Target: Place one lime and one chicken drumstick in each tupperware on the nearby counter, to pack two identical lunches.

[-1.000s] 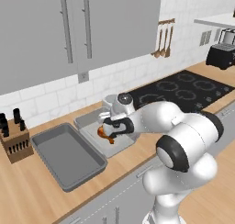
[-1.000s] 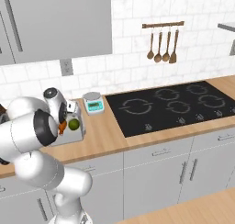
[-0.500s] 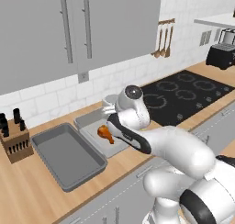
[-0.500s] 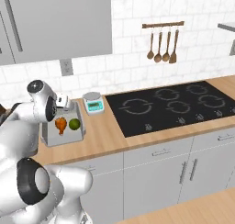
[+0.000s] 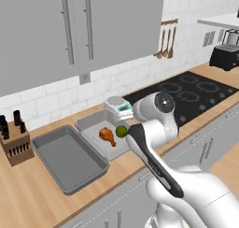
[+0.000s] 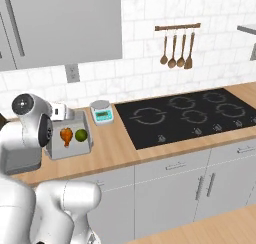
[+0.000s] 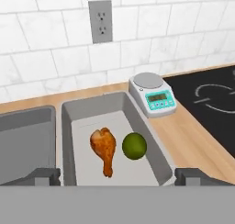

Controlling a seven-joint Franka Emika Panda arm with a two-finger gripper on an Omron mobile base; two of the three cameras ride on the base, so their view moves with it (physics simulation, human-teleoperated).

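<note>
**Caller:** As the hand camera looks down, what sits closest?

**Describer:** Nearest are the gripper's (image 7: 117, 176) two dark fingertips (image 7: 42, 176), spread wide apart with nothing between them. Just beyond them lies a shallow grey tupperware (image 7: 69, 126) on the light wooden counter (image 7: 193, 140). Inside it a chicken drumstick (image 7: 104, 149) lies with its bone end toward the camera, and a green lime (image 7: 134, 146) rests just beside it, on the side nearer the cooktop.

**Caller:** And further off?

**Describer:** A second grey tupperware (image 5: 65, 159) sits alongside the first, toward a knife block (image 5: 14, 140). Behind the filled container stands a small kitchen scale (image 7: 153, 93). Past that come the black cooktop (image 6: 190, 115) and a white tiled wall with a power outlet (image 7: 101, 22).
</note>
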